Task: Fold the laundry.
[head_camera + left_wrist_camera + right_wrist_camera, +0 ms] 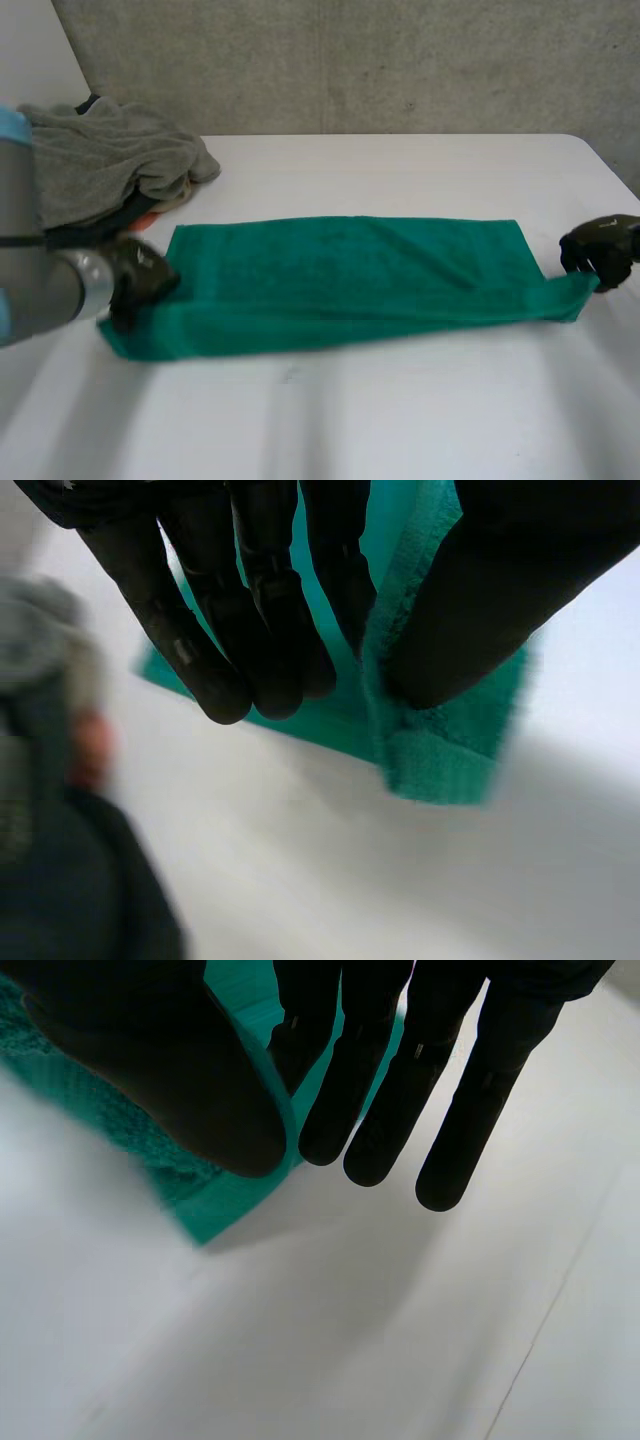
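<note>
Left hand (pixel 140 280): thumb and fingers (pixel 250 630) pinch one near corner of the green towel (pixel 350 280). Right hand (pixel 600 252): thumb clamps the opposite near corner against straight fingers (pixel 370 1110). Towel lies as a long flat band between both hands on the white table (pixel 400 420). Wrist views add looped terry texture and a doubled edge at each thumb. Head view adds the grey laundry heap (pixel 100 165) beyond the first hand. The heap is blurred in the left wrist view, and its lower items are indistinct.

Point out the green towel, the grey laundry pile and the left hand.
green towel (pixel 350 275): head view, its flat middle.
grey laundry pile (pixel 100 165): head view, top cloth.
left hand (pixel 140 278): head view, its back.
</note>
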`<state>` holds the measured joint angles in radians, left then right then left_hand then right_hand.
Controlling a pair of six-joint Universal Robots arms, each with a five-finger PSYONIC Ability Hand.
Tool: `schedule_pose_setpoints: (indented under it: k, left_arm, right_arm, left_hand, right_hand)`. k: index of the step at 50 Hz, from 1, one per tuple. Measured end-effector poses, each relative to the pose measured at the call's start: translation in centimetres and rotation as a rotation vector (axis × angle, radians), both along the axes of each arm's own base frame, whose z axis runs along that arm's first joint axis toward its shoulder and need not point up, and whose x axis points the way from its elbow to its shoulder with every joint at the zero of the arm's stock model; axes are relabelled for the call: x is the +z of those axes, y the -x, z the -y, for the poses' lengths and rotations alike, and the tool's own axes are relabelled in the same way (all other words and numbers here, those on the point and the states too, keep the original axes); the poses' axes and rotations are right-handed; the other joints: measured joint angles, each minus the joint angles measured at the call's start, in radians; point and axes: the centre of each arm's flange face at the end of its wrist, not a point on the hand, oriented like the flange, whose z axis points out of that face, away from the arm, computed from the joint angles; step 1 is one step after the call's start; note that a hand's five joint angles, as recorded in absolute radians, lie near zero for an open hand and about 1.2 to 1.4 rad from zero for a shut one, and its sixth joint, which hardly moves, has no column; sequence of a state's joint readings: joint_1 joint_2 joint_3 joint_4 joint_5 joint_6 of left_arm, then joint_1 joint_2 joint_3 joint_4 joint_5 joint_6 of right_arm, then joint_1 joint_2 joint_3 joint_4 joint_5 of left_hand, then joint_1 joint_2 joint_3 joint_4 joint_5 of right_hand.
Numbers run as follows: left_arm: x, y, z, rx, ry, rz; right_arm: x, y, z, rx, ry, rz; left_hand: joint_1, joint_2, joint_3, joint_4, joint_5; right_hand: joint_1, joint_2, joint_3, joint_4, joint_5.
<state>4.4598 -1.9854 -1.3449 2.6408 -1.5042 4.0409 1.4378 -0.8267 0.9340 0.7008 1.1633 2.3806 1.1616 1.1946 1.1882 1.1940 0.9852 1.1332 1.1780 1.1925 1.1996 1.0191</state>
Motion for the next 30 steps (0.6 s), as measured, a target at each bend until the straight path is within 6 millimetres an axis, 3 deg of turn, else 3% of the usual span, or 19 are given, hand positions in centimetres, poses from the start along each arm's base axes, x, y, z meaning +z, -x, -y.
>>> schedule_pose_setpoints:
  k: [6, 12, 22, 30]
  left_arm:
    - [0.2, 2.8, 5.1, 0.047, 0.16, -0.115]
    - [-1.5, 5.4, 9.7, 0.077, 0.256, -0.147]
    - [-4.5, 6.9, 13.9, 0.059, 0.368, -0.063]
    - [-4.8, 7.1, 15.8, 0.054, 0.477, -0.052]
  right_arm:
    - [-1.7, -1.1, 2.3, -0.094, 0.109, 0.095]
    - [-3.0, -2.6, 4.6, -0.156, 0.244, 0.124]
    - [-4.5, -4.8, 6.4, -0.156, 0.318, 0.106]
    - [-5.3, -5.8, 7.5, -0.156, 0.355, 0.116]
  left_hand:
    - [0.0, 0.001, 0.0, 0.001, 0.0]
    - [0.0, 0.001, 0.0, 0.003, 0.0]
    - [0.0, 0.001, 0.0, 0.003, 0.0]
    - [0.0, 0.001, 0.0, 0.003, 0.0]
  right_hand:
    - [0.0, 0.0, 0.0, 0.0, 0.001]
    - [0.0, 0.0, 0.0, 0.0, 0.001]
    - [0.0, 0.0, 0.0, 0.0, 0.001]
    - [0.0, 0.0, 0.0, 0.0, 0.001]
